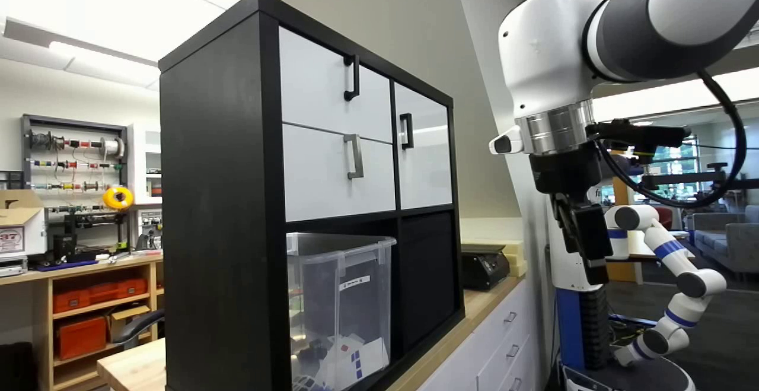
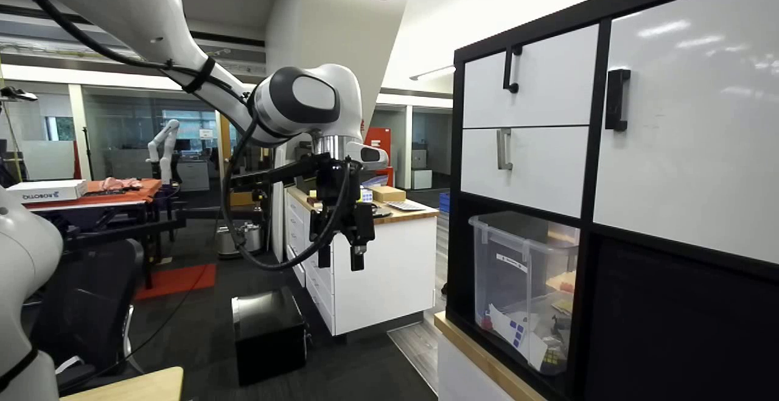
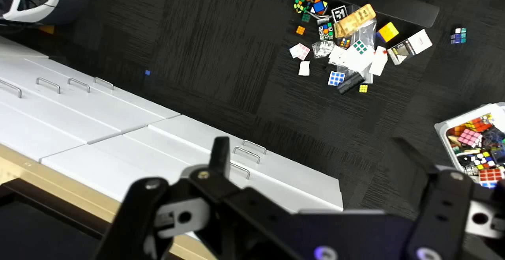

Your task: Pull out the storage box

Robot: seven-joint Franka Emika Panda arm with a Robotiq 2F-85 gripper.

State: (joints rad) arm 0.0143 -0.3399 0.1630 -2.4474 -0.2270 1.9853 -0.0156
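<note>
The storage box, a large translucent plastic bin with a rimmed top and a small white label, sits in the lower cubby of the black shelf unit in both exterior views (image 1: 359,302) (image 2: 502,291). Papers and small items show through its wall. My gripper hangs fingers down in both exterior views (image 1: 596,269) (image 2: 341,260), in front of the shelf unit and well apart from the box. In the wrist view the gripper (image 3: 313,145) has its fingers wide apart with nothing between them. The storage box is out of the wrist view.
The black shelf unit (image 1: 216,213) has white-fronted drawers (image 1: 338,171) above the box. It stands on a wooden counter over white drawers (image 3: 165,145). In the wrist view, scattered cubes and papers (image 3: 357,55) lie on the carpet, and a tub of cubes (image 3: 444,133) is at the right.
</note>
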